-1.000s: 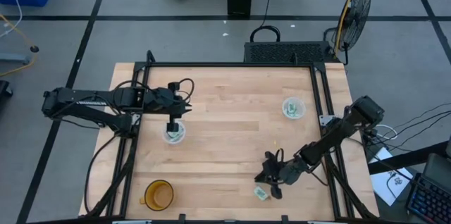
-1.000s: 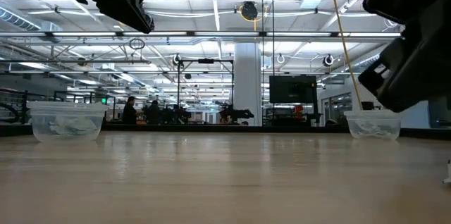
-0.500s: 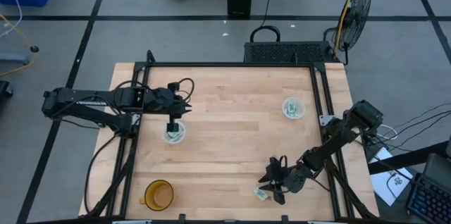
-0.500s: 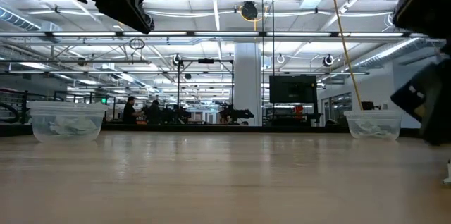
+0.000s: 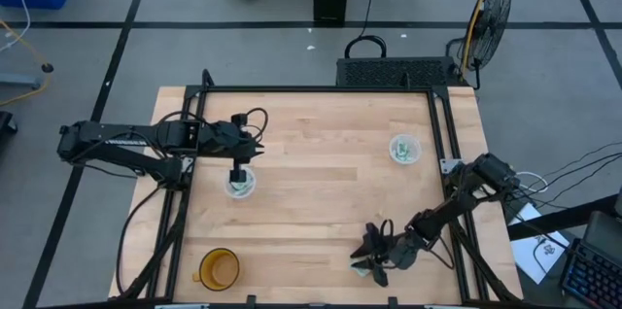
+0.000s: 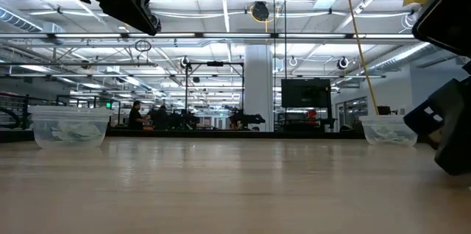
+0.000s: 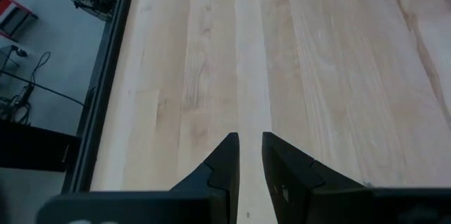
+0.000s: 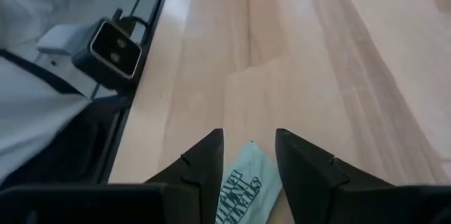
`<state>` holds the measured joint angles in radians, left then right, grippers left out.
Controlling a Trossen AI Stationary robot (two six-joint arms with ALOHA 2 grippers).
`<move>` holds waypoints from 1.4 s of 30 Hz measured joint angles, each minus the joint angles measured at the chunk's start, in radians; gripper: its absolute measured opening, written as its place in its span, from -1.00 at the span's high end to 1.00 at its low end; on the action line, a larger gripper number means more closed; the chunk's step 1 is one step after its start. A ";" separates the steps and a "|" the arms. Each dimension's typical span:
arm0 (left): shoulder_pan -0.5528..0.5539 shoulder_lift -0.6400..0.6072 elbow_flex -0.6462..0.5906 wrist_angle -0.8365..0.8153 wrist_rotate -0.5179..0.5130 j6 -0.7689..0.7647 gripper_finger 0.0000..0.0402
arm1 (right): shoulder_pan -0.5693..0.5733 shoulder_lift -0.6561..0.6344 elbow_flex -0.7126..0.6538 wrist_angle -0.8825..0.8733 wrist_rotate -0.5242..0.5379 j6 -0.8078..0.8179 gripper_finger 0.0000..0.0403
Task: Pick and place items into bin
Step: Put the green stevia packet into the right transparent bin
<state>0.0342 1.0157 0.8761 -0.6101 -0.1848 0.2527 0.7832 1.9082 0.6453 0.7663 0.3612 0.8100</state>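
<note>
One pale green and white packet lies flat on the wooden table near its near edge, right of the middle. My right gripper is low over it and open. In the right wrist view its two fingers stand on either side of the packet's far end. My left gripper hangs above a clear cup at the table's left that has packets in it. Its fingers are a narrow gap apart and hold nothing. A second clear cup with packets stands at the far right.
An orange cup stands at the near left corner. The black table frame runs beneath my right arm. In the low view the two clear cups stand at the far left and far right of the table.
My right gripper has moved toward the table's near edge and down, over the packet, which now sits between its fingers. The packet has stayed where it was. My left arm has kept still.
</note>
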 joint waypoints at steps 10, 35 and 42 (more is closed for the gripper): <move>0.000 0.000 0.000 0.000 0.000 0.001 0.65 | 0.012 -0.002 -0.005 -0.040 0.117 -0.045 0.57; 0.000 0.000 0.000 0.001 0.000 -0.003 0.65 | 0.058 -0.002 0.000 -0.145 0.073 0.031 0.40; 0.000 0.000 0.000 0.001 0.000 -0.002 0.65 | 0.068 -0.002 0.000 -0.142 0.080 0.039 0.40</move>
<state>0.0343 1.0153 0.8761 -0.6093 -0.1848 0.2504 0.8516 1.9057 0.6449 0.6243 0.4414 0.8485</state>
